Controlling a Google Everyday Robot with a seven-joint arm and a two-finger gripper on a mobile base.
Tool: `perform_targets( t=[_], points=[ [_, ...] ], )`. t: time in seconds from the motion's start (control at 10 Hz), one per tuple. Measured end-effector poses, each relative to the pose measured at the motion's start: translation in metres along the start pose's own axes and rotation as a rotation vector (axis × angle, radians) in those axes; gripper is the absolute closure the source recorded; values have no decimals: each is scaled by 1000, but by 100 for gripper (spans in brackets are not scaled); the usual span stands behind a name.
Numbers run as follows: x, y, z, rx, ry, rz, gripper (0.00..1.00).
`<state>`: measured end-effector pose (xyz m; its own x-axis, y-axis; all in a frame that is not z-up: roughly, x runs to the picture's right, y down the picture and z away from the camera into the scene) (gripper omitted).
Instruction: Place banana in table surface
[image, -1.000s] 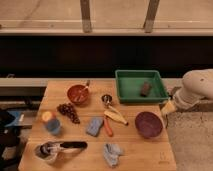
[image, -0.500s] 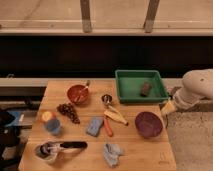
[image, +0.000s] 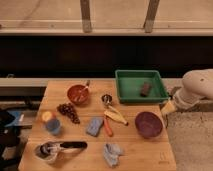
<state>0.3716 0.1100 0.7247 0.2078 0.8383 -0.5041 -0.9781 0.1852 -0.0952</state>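
Observation:
The banana (image: 116, 115), pale yellow with brownish marks, lies on the wooden table surface (image: 135, 150) near the middle, between a thin orange stick (image: 108, 126) and the purple bowl (image: 148, 124). My gripper (image: 167, 109) hangs at the end of the white arm (image: 196, 89) off the table's right edge, just right of the purple bowl and well apart from the banana.
A green tray (image: 140, 85) with a dark block stands at the back right. An orange-red bowl (image: 78, 94), dark grapes (image: 68, 111), a blue cup (image: 51, 123), a blue sponge (image: 93, 126), a crumpled cloth (image: 112, 152) and a black-handled tool (image: 59, 148) lie across the table.

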Motion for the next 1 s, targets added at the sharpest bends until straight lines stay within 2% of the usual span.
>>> perform_targets(
  t=[1.0],
  points=[
    [0, 0, 0, 8, -1, -4, 23]
  ],
)
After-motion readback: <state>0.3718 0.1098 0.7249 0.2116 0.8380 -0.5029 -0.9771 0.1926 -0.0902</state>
